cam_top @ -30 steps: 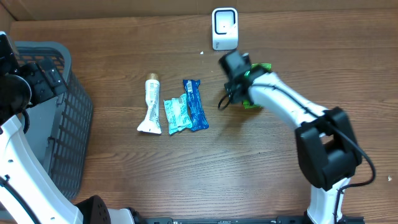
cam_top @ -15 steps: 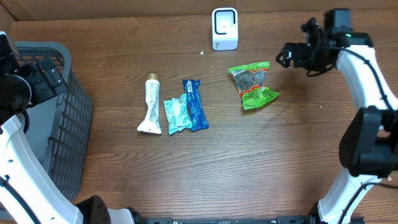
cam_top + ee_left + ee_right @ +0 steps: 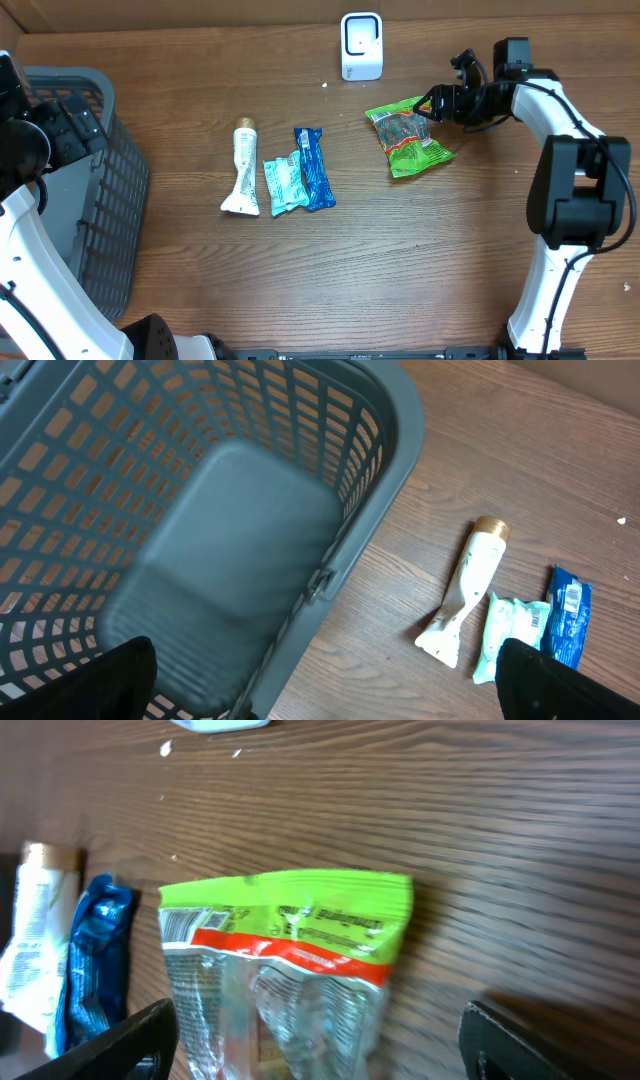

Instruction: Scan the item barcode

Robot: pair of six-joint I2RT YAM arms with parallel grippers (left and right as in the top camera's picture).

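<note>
Left wrist cam: left gripper fingers [image 3: 95, 680] show only as dark blurred tips in the bottom corners. Basket [image 3: 400, 450] is blurred and cropped at the top, left and bottom edges. Blue packet [image 3: 568, 605] has its near end behind the right-hand tip.

Right wrist cam: snack bag [image 3: 290, 935] is cropped at the bottom edge and its print is smeared. The striped white patch [image 3: 185, 925] is too blurred to read. Scanner [image 3: 215, 724] is a sliver at the top edge, and the tube [image 3: 30, 940] is cropped at the left edge. Right gripper fingers [image 3: 130, 1035] show tips only.

Overhead: the bag's far right corner is hidden under the right gripper [image 3: 430, 103]. Scanner face is too small to read. Left arm [image 3: 30, 250] runs off the left edge.
</note>
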